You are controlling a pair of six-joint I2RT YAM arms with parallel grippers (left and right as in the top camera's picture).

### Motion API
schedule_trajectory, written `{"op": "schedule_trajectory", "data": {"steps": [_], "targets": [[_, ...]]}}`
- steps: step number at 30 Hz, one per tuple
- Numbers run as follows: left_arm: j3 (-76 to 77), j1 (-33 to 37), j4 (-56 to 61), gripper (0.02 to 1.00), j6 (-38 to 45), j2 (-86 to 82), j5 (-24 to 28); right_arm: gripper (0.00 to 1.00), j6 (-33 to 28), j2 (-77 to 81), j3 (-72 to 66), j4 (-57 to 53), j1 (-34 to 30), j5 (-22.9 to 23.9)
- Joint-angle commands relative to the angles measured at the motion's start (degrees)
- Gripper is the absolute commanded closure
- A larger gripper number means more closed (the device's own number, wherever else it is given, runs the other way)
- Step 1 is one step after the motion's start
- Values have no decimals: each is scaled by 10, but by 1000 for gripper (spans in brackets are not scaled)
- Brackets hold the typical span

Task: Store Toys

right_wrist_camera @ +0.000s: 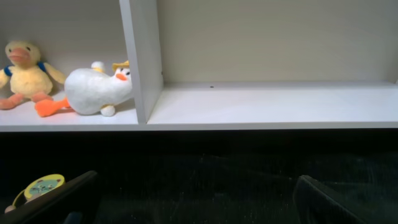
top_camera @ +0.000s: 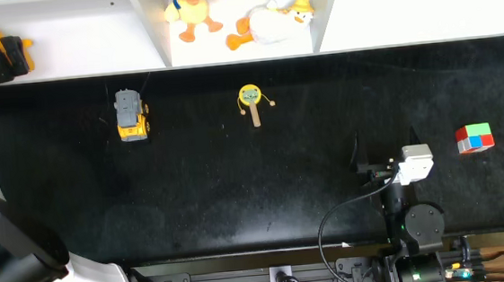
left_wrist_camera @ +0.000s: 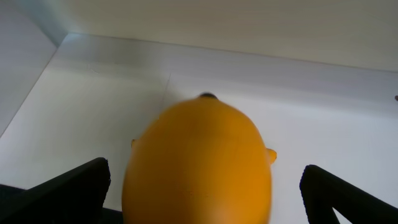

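The left gripper (top_camera: 11, 55) is inside the left compartment of the white shelf (top_camera: 83, 60). Its fingers are spread and released either side of a rounded orange toy (left_wrist_camera: 199, 162) on the compartment floor. The right gripper (right_wrist_camera: 196, 202) hangs wide open and empty above the black desk (top_camera: 238, 192), about midway from front to back. A yellow-and-grey toy truck (top_camera: 131, 114) stands near the desk's back edge.

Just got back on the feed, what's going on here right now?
The left gripper is inside the white shelf's left compartment, fingers open either side of a round orange toy. The right gripper is open above the black table. A yellow plush duck and a white plush duck are shelved; a yellow toy truck, a rattle drum and a multicoloured cube lie on the table.
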Motion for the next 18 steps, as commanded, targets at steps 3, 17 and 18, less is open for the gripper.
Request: {"op": "schedule_trajectory", "data": {"steps": [3,17,18], "targets": [[11,-5,0,23,-2,4,2,5,3,-5,-8,3,0,5],[10,-5,-110,20,10,-73,-24,5,3,-5,-8,3,0,5],[9,-5,-124,20,18,-77,-24,5,3,-5,-8,3,0,5]]}}
